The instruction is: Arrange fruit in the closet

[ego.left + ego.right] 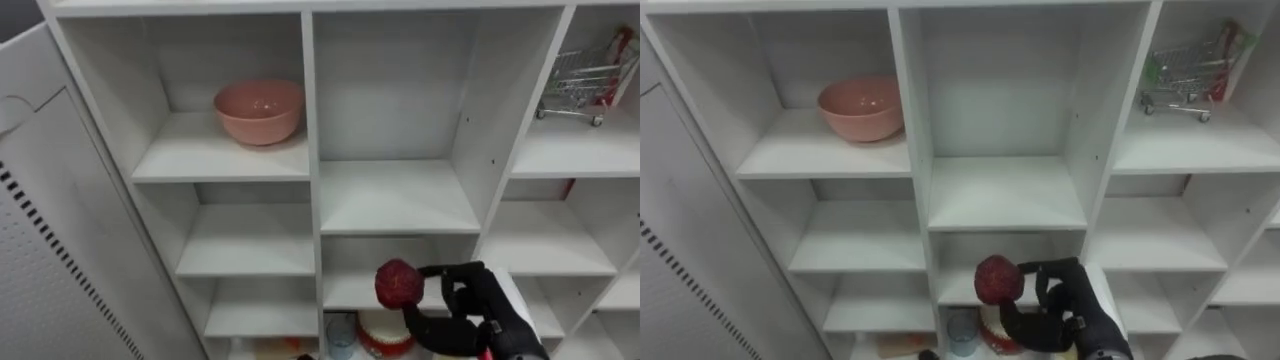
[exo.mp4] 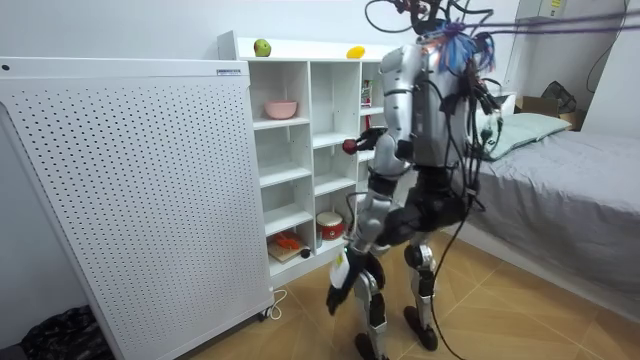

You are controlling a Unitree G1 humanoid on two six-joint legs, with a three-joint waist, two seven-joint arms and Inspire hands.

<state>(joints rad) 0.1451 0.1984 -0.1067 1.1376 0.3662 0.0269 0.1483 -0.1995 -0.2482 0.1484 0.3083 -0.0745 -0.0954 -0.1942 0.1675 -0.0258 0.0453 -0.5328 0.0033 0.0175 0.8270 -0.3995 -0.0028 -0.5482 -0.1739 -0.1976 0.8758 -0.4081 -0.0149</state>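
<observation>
A dark red round fruit (image 1: 399,283) is held by my right hand (image 1: 480,300), black fingers curled round it, in front of the white closet (image 1: 395,195). The hand comes up from the lower right and holds the fruit before the middle column, at the level of the third shelf down. In the room view I stand close to the closet with the fruit (image 2: 348,145) raised toward its middle shelves. On the closet's top lie a green fruit (image 2: 262,47) and a yellow fruit (image 2: 355,52).
A pink bowl (image 1: 259,110) stands on the upper left shelf, and a small wire shopping cart (image 1: 585,80) on the upper right one. A red and white container (image 1: 385,335) and a glass (image 1: 340,335) sit low down. A white perforated panel (image 2: 130,190) stands left; a bed (image 2: 570,180) right.
</observation>
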